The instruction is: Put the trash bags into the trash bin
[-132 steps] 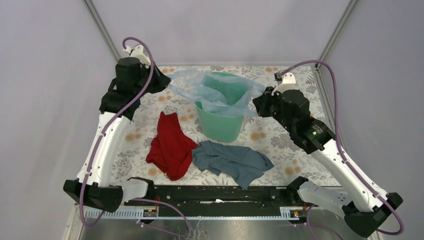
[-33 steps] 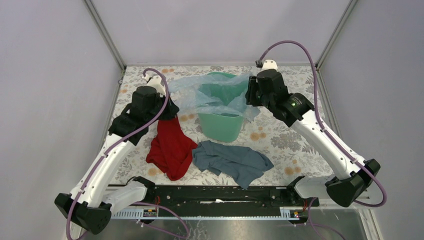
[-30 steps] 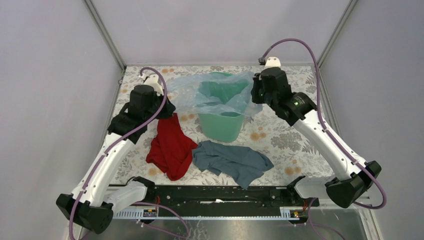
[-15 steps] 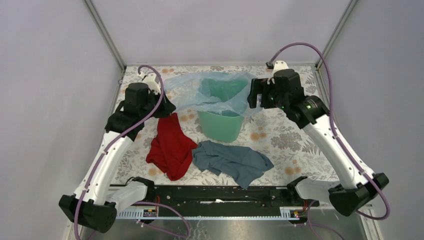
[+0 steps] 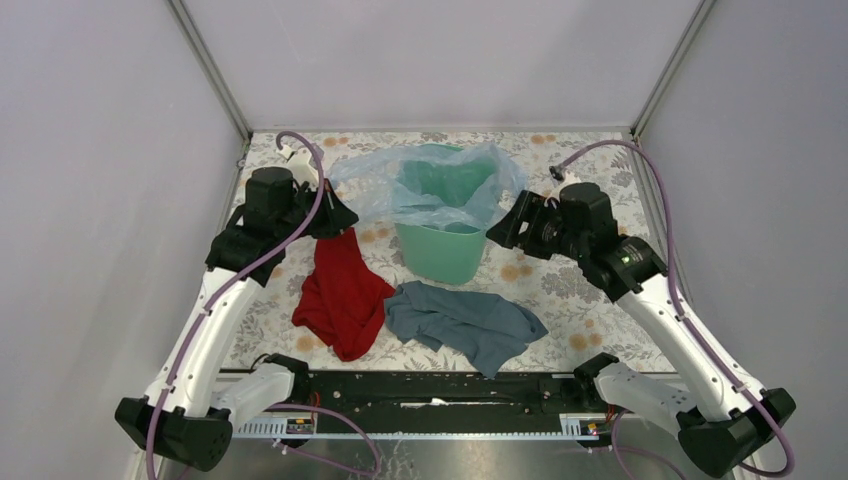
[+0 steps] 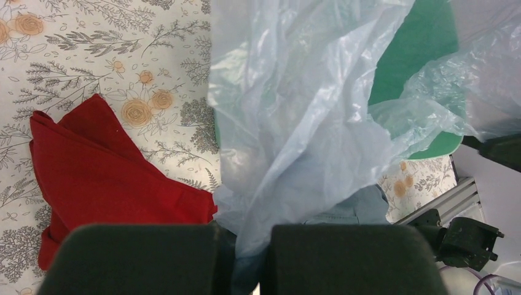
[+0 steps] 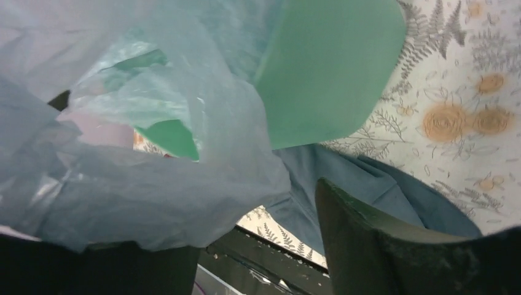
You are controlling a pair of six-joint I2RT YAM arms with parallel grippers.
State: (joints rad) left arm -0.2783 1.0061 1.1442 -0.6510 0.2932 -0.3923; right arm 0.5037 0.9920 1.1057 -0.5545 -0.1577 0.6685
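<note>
The pale-blue trash bag (image 5: 420,185) lies spread over the mouth of the mint-green trash bin (image 5: 440,252), partly sagging inside it. My left gripper (image 5: 343,217) is left of the bin and shut on the bag's left edge. In the left wrist view the plastic (image 6: 295,123) is pinched in my left gripper (image 6: 246,264). My right gripper (image 5: 503,228) stands open just right of the bin. In the right wrist view the bag (image 7: 153,184) hangs loose over the left finger of my right gripper (image 7: 258,258), beside the bin's wall (image 7: 325,74).
A red cloth (image 5: 342,290) lies on the flowered tabletop left of the bin, under my left gripper. A grey-blue cloth (image 5: 462,322) lies in front of the bin. The enclosure walls stand close on both sides.
My right gripper has opened, let go of the bag's right edge, and moved down and slightly toward the front. The left gripper keeps its hold and has moved down and toward the front.
</note>
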